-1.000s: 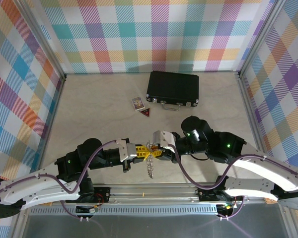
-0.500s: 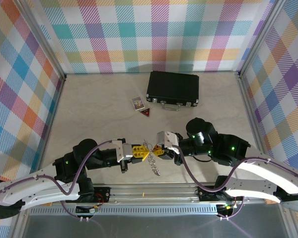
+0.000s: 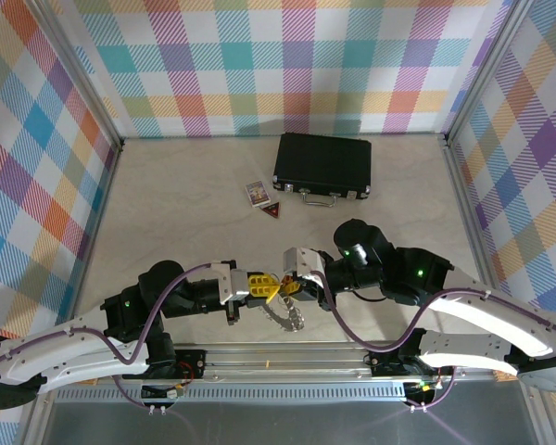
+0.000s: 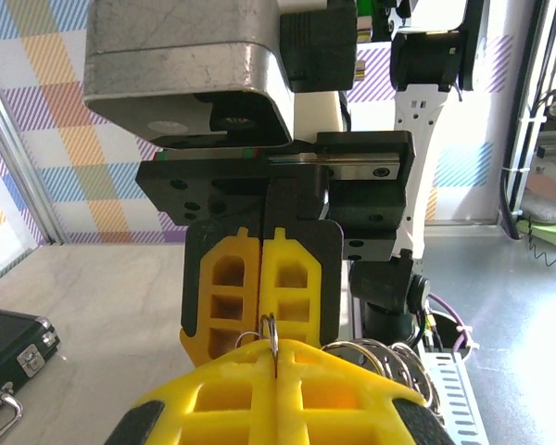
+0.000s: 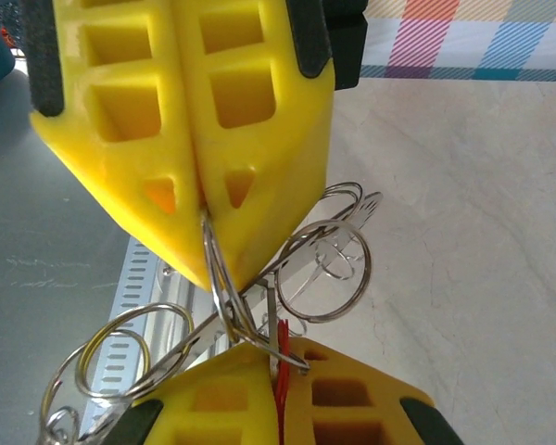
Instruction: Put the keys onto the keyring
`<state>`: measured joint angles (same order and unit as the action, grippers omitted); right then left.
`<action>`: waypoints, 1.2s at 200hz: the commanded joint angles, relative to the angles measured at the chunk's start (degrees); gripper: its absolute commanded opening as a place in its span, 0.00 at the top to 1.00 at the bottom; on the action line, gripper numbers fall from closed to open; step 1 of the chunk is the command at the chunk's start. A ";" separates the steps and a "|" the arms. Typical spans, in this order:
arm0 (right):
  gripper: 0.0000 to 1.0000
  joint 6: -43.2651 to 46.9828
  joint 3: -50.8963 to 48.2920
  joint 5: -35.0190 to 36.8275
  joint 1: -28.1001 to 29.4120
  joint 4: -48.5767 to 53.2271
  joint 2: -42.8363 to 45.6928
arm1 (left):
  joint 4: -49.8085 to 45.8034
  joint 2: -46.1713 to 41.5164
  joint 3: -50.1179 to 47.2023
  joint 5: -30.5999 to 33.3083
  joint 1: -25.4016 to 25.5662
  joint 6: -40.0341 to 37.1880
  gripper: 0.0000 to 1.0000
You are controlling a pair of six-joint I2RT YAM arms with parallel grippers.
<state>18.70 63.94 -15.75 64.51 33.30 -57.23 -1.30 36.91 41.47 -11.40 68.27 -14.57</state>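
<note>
1. The key showed as no more than a thin red sliver in the seam between the yellow fingers of the right gripper, which were pressed together on it; the finger blocks hid its head and most of its shape
2. The keyring hung in the air between the two grippers, and one loop of its wire ran up into the tips of the left gripper, whose fingers were clamped together on that wire
3. The rest of the keyring was a tangle of overlapping silvery loops; in the right wrist view some were cut off at the lower left edge, and their number could not be told
4. Whether the key was threaded onto a loop or only lay against it could not be made out, since wire and red sliver crossed right at the fingertips
5. From above, the grippers met tip to tip near the table's near edge, and the keyring drooped below them toward the metal rail as a small grey blur
6. Well apart, at the far side, lay the closed black case, with the small printed card and the dark red triangular tag near its left end; the card's print was too small to read
</note>
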 commanded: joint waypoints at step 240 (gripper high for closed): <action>0.94 -0.88 -1.98 -4.82 0.29 -8.90 3.02 | 2.94 -1.15 0.84 -0.83 0.13 -0.20 1.00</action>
<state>18.02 62.65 -18.76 64.53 26.52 -53.58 -2.07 36.36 41.47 -11.49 68.27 -14.76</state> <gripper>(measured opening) 0.082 0.059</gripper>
